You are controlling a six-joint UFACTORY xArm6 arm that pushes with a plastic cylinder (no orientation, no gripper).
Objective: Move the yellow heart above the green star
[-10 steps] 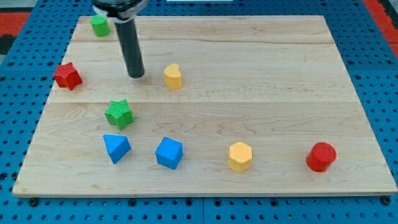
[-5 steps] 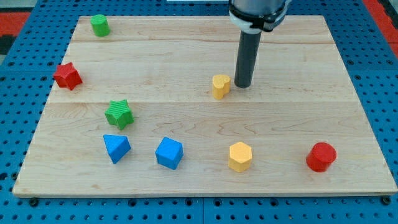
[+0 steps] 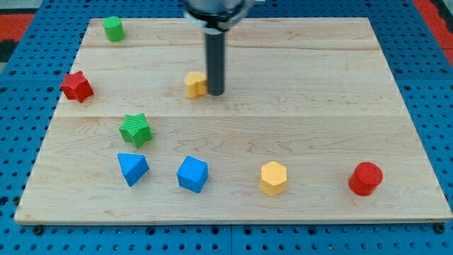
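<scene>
The rod's tip (image 3: 216,93), which has no hand to open or close, touches the small yellow heart block (image 3: 196,84) at its 3 o'clock side, while the green star block (image 3: 135,130) lies toward 8 o'clock from the heart on the wooden counter (image 3: 318,127).

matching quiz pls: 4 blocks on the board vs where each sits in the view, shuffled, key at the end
Blocks:
1. yellow heart
2. green star
3. red cylinder
4. green cylinder

Places:
A. bottom right of the view
B. top left corner of the view
C. just left of my tip
D. directly above the blue blocks, left of centre

Pairs: 1-C, 2-D, 3-A, 4-B
</scene>
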